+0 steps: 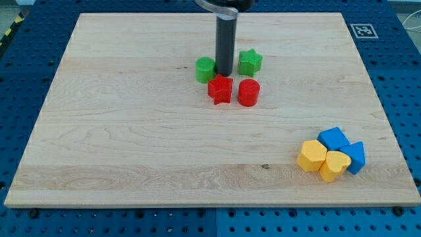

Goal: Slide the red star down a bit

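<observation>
Red star (220, 89) just above frame centre, flat on the bench (131, 151). Small, rigid, likely light plastic on smooth wood; should slide readily, but the points make it prone to turning under an off-centre push. Best pushed at the middle of the upper edge, straight toward the frame's bottom.

My tip (223, 73) right above the star, touching or nearly so, wedged between green cylinder (205, 69) on the left and green star (249, 62) on the right. No gripper on this rod, so nothing to open or close.

Red cylinder (248, 92) just right of the red star, close enough to be brushed if the star rotates.

Below the star, wide bare wood down to the bench's lower edge. Yellow (322, 159) and blue blocks (342, 148) clustered at lower right, well apart from the path.
</observation>
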Available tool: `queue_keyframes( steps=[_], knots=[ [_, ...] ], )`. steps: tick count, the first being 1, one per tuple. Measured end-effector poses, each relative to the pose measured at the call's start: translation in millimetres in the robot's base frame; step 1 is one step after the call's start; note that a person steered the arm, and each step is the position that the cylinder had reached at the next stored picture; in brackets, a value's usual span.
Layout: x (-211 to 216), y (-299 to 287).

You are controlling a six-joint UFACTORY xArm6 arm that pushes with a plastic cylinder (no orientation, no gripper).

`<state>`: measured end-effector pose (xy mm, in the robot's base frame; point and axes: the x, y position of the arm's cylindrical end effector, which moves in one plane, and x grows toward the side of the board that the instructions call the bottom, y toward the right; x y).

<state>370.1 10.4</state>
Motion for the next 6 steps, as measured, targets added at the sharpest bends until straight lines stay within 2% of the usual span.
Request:
queue_keyframes(
  steps=[2, 4, 6],
  knots=[
    [-9, -36],
    [7, 20],
    [35, 24]
  ],
)
